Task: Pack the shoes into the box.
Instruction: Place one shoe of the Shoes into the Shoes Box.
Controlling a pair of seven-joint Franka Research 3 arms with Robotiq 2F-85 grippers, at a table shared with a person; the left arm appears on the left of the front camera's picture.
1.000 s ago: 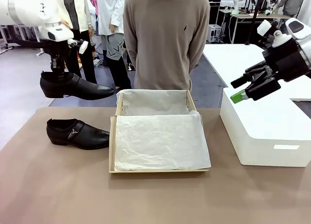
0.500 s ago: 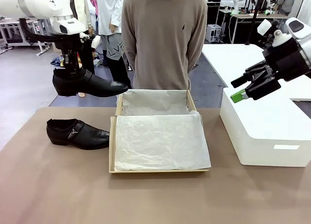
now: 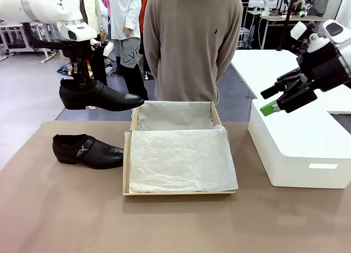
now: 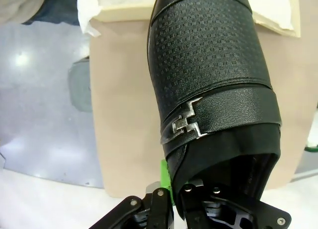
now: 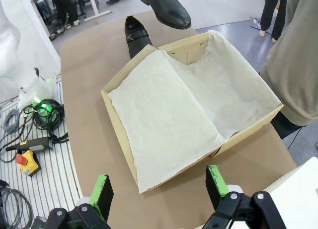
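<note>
Front view: fixed, at the table's (image 3: 66, 220) near edge, facing the person (image 3: 189, 44) at the far edge. Left wrist view: aimed down, very close on the raised shoe (image 4: 208, 65). Right wrist view: higher, farther off, angled down onto the box (image 5: 117, 119). All three views share box and raised shoe

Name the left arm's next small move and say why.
Probably carry the held shoe to the robot's right until it hangs over the box. The left tool is shut on its heel end, and the shoe hangs in the air left of the box, toe near the far left corner. The tissue inside lies bare.
</note>
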